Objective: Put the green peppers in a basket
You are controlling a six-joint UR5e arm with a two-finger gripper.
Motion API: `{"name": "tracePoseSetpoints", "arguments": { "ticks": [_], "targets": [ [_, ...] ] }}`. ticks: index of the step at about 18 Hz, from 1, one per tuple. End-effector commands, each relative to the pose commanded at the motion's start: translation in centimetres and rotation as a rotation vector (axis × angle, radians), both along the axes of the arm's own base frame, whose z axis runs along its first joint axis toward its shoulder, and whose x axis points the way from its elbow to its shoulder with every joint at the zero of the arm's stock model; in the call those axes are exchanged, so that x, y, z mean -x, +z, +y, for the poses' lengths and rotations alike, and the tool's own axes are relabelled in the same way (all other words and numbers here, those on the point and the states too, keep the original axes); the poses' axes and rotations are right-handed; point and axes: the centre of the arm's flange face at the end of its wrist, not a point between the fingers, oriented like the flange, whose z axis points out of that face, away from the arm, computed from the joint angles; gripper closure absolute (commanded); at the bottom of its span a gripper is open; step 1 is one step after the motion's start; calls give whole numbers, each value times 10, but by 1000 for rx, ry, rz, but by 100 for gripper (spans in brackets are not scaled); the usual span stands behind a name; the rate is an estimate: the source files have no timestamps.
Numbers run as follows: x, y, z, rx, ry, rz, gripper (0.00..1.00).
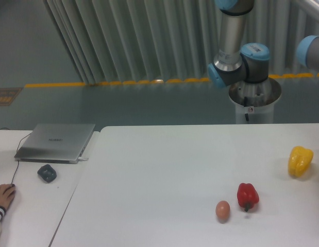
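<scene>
A: What lies on the white worktop (164, 170)?
B: A red pepper (248, 196), an egg (222, 210) just beside it on its left, and a yellow pepper (300, 161) near the right edge, well apart from both.
A: And the arm (232, 43)?
B: Only its base and parts of the arm show, behind the worktop. The tool is out of view.
A: The left side?
B: A closed laptop (55, 142), a dark mouse (47, 173), and a person's hand (2, 195) at the edge.

red pepper (248, 196): glossy | table (164, 170): matt white | laptop (56, 141): brushed metal
</scene>
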Motion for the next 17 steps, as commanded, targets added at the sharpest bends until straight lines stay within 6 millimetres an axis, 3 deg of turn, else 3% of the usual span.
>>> {"name": "tracePoseSetpoints", "arguments": {
  "ticks": [6, 10, 17],
  "targets": [
    [-37, -20, 17, 26, 56, -61, 0],
    [-43, -30, 14, 39, 56, -78, 0],
    [-48, -27, 12, 34, 87, -78, 0]
  ]
}}
